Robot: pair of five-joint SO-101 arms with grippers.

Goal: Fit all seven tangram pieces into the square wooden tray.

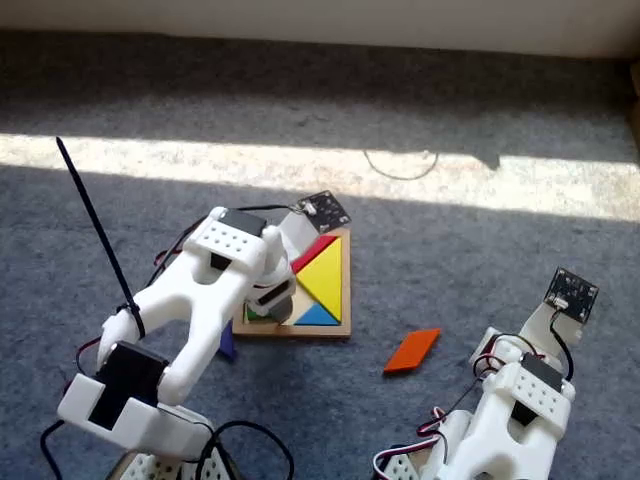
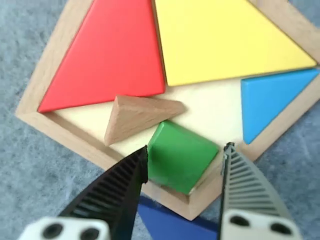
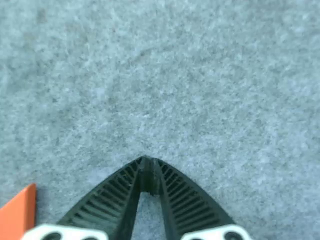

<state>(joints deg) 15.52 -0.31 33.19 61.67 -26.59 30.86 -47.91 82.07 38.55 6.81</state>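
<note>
Left wrist view shows us the left gripper (image 2: 186, 149), jaws apart, straddling the green square (image 2: 177, 160) on the corner rim of the tray (image 2: 37, 114), a dark blue piece beside it. Our right gripper (image 3: 148, 162), jaws together, hangs over carpet (image 3: 150, 75) near the orange piece (image 1: 412, 350).

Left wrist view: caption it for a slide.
Open left claw around a green square overlapping the tray rim, beside a wooden triangle.

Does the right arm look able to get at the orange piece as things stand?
Probably yes: the orange piece lies on bare carpet close beside the right gripper, with nothing between them.
</note>
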